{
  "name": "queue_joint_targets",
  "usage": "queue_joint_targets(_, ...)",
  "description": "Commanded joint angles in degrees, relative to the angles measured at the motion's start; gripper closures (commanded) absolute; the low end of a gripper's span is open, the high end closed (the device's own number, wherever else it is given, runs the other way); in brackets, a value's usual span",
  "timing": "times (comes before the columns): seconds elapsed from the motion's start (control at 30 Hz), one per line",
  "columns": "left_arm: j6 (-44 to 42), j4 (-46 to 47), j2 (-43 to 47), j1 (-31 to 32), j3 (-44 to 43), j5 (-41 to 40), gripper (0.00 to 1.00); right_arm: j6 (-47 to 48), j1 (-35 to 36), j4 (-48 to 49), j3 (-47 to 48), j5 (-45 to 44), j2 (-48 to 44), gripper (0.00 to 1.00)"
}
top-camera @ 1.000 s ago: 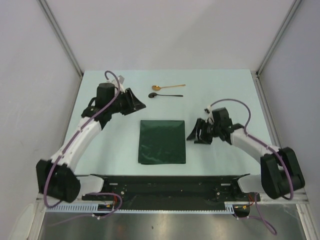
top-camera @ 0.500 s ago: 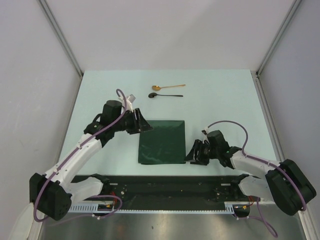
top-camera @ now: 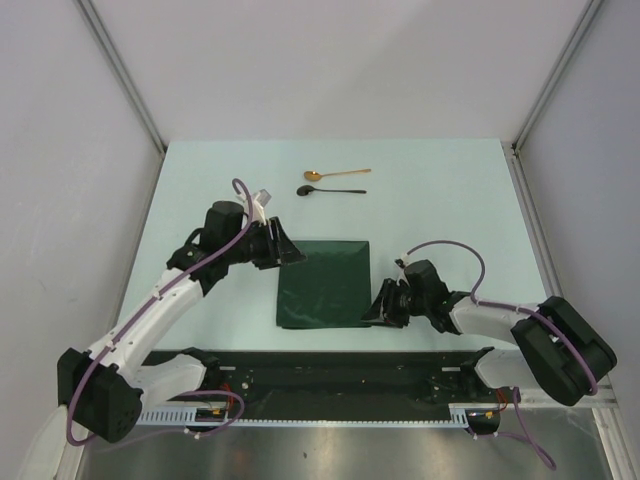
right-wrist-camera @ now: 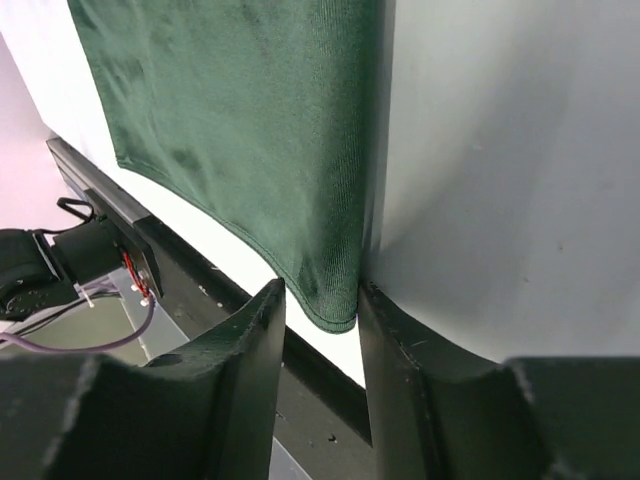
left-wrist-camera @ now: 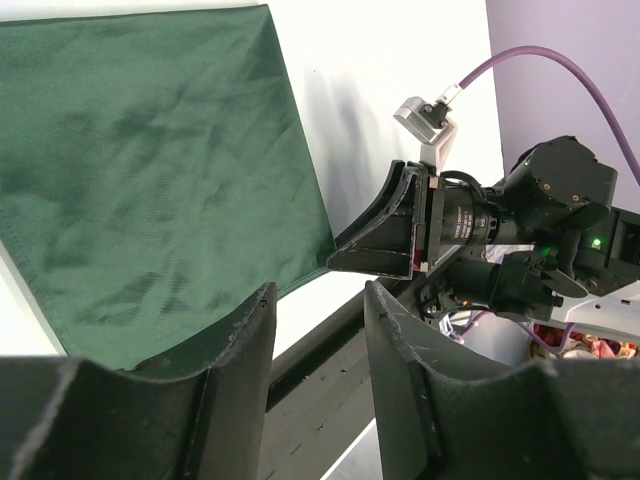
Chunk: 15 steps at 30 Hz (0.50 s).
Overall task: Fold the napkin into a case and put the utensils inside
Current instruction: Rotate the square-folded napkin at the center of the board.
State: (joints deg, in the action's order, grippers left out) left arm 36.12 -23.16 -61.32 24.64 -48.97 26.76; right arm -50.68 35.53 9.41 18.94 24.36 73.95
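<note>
The dark green napkin (top-camera: 323, 284) lies flat and roughly square on the pale table. My left gripper (top-camera: 291, 253) hovers at its far left corner, jaws open with only table and rail showing between them (left-wrist-camera: 320, 292); the cloth (left-wrist-camera: 150, 170) spreads beyond the left finger. My right gripper (top-camera: 376, 311) is at the near right corner. Its jaws (right-wrist-camera: 320, 290) are open around that corner (right-wrist-camera: 335, 295), the right finger touching the hem, a gap on the left. The utensils lie apart at the back: a gold spoon (top-camera: 335, 174) and a black spoon (top-camera: 330, 190).
A black rail (top-camera: 330, 365) runs along the table's near edge, just below the napkin. Grey walls with metal posts (top-camera: 120, 75) enclose the table on three sides. My right gripper's tip (left-wrist-camera: 385, 235) shows in the left wrist view beside the napkin's corner.
The left arm swung nearer, bringing its gripper to the napkin's far left corner. The right gripper moved down and left to the near right corner, and its jaws narrowed around the hem.
</note>
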Motion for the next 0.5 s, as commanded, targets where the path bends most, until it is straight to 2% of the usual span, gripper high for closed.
queue_joint_targets(0.0,0.4,0.5,1.4,0.4,-2.1,0.4,0.55,0.6,0.1,-1.1,0.9,-2.6,0.4,0.63)
queue_joint_targets(0.07,0.4,0.7,1.4,0.4,-2.2,0.6,0.55,0.6,-0.5,-1.3,0.8,-3.0,0.4,0.67)
queue_joint_targets(0.13,0.8,0.8,1.5,0.4,-2.2,0.8,0.55,0.7,-1.3,-1.0,0.8,-3.5,1.0,0.79)
queue_joint_targets(0.17,0.9,1.0,1.5,0.4,-2.3,1.0,0.55,0.9,-1.7,-1.0,0.9,-3.6,1.5,0.86)
queue_joint_targets(0.2,1.1,1.1,1.4,0.4,-2.3,1.2,0.55,1.3,-2.1,-1.1,1.2,-3.6,1.9,1.0)
queue_joint_targets(0.3,1.1,1.1,1.2,0.4,-2.5,1.4,0.55,3.1,-2.6,-4.8,3.3,-5.7,3.2,1.0)
queue_joint_targets(0.47,0.4,0.2,1.6,0.4,-2.7,1.3,0.54,7.3,-5.8,-20.2,7.8,-12.8,1.7,1.0)
